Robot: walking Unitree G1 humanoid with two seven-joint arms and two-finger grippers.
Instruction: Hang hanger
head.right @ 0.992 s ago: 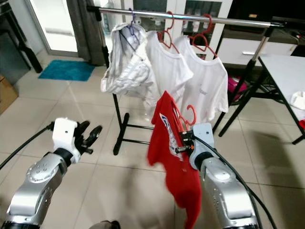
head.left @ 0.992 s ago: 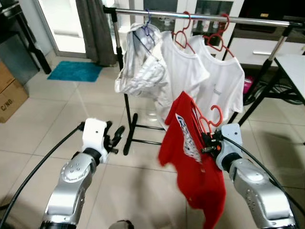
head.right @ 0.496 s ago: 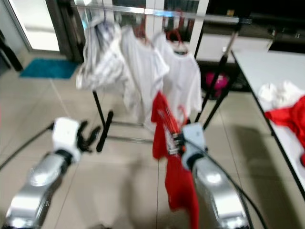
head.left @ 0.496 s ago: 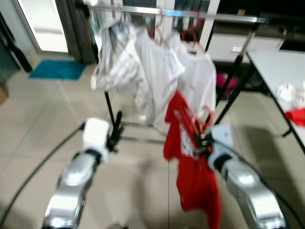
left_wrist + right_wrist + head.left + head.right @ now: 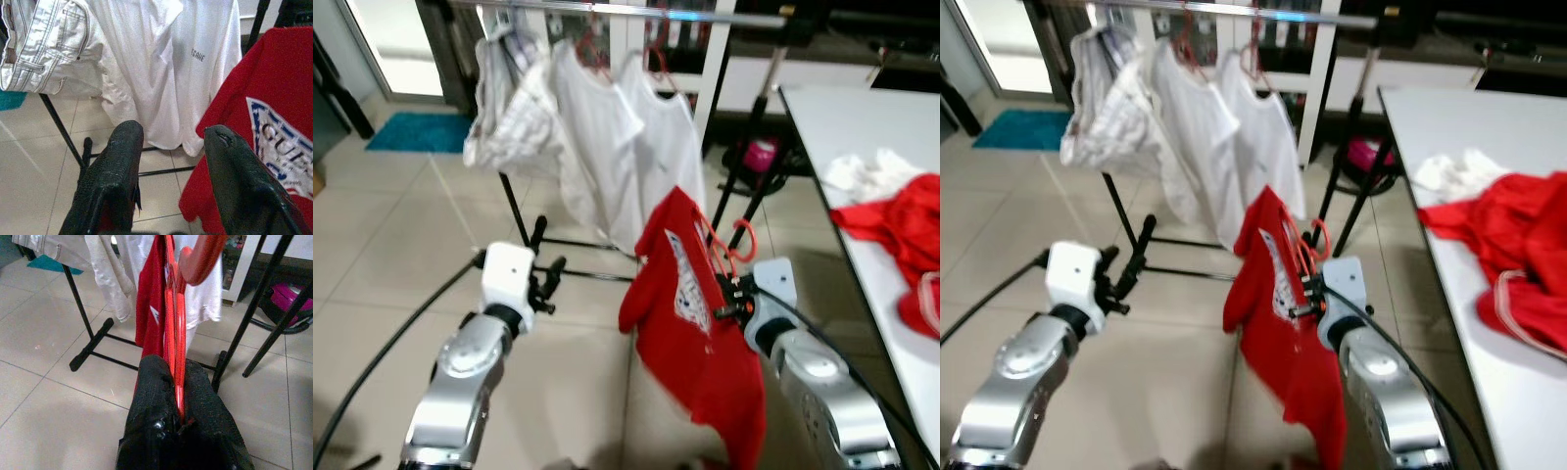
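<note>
Mostly draped by the red shirt (image 5: pixel 705 362), the hanger (image 5: pixel 177 328) is pinched by the right tool (image 5: pixel 180 396); left tool (image 5: pixel 171 161) spread.

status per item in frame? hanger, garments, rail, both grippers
red hanger: clamped in right gripper, unhung
red shirt: draped on that hanger
left gripper: open, empty
clothes rail: holds three garments
white T-shirts: hung
red clothes: heaped on table

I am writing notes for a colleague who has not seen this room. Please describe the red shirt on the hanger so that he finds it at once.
Find the clothes rack with white shirts hanging on it. In front of it, lower down, the right gripper is shut on a red hanger carrying the red shirt. Unlike the heaped red cloth on the table, it hangs freely and bears a white printed patch.
</note>
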